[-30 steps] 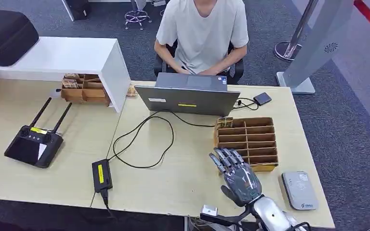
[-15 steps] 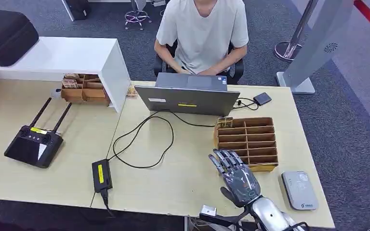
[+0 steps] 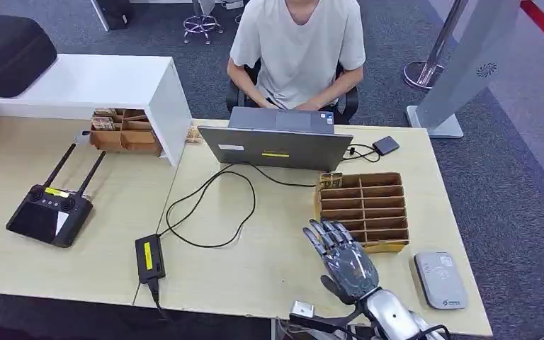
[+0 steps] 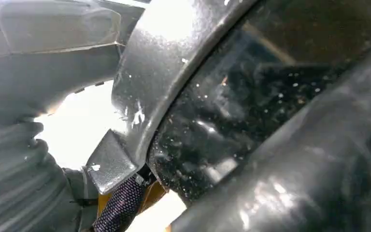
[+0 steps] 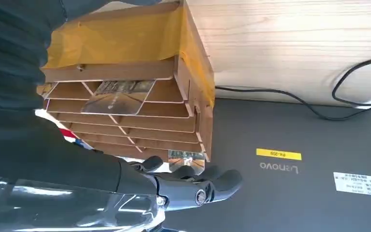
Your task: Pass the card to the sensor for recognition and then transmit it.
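Observation:
My right hand (image 3: 343,258) hovers low over the table with its fingers spread and nothing in it. It sits just off the near left corner of the wooden card rack (image 3: 363,209). A card (image 3: 330,180) stands in the rack's far left slot. In the right wrist view the dark fingers (image 5: 198,186) reach toward the rack (image 5: 125,72), where a card (image 5: 121,94) lies in a slot. The grey card sensor (image 3: 440,280) lies flat to the right of the hand. My left hand's ribbed cover (image 4: 9,159) shows, with its fingers hidden.
A person (image 3: 297,49) sits behind an open laptop (image 3: 276,145) at the far edge. A black cable runs to a power adapter (image 3: 149,258). A black controller (image 3: 49,212) with antennas lies on the left, beside a white shelf (image 3: 113,85).
My right hand has drawn back slightly toward the near table edge and a little to the left, staying empty.

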